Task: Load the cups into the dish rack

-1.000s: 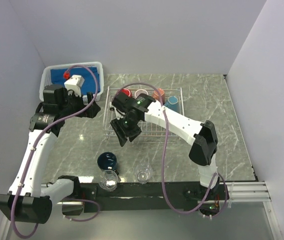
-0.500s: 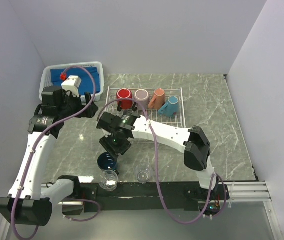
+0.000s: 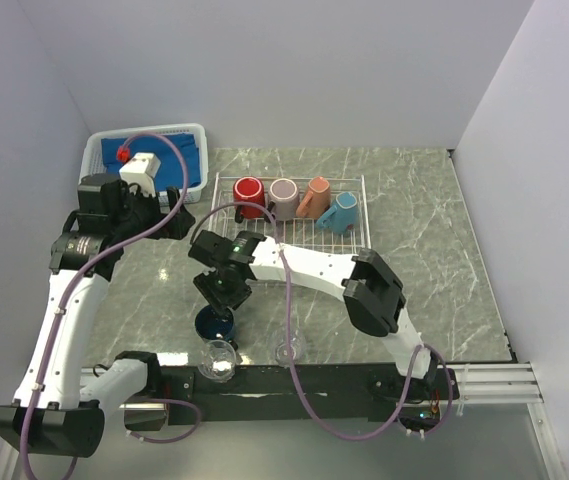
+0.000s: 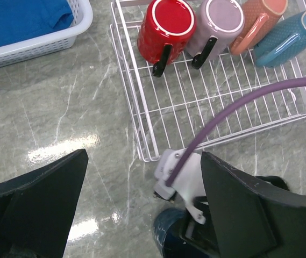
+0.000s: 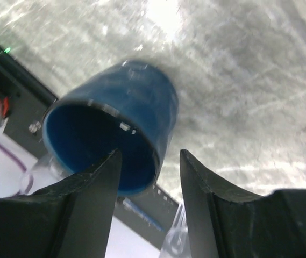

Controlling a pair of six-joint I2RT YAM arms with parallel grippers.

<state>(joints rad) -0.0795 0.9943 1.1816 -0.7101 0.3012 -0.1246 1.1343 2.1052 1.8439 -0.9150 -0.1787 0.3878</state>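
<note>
Swinging from the rack (image 3: 357,212) to the navy cup (image 3: 214,322) near the surface's (image 3: 414,250) near edge, right tool (image 5: 149,157) now open astride its rim, nothing gripped yet. Left tool (image 4: 142,161) wide open, empty. Four mugs (image 3: 248,190) racked; two glasses (image 3: 219,358) also left.

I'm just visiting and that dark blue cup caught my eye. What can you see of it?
The navy cup is small, glossy and ceramic-looking, dark blue inside and out, and empty. A dark handle shows. It stands upright, mouth up, on the grey marble table near the front edge, outside the dish rack, close to a clear glass. The right gripper hangs open over it, fingers straddling its rim; whether they touch cannot be told.
</note>
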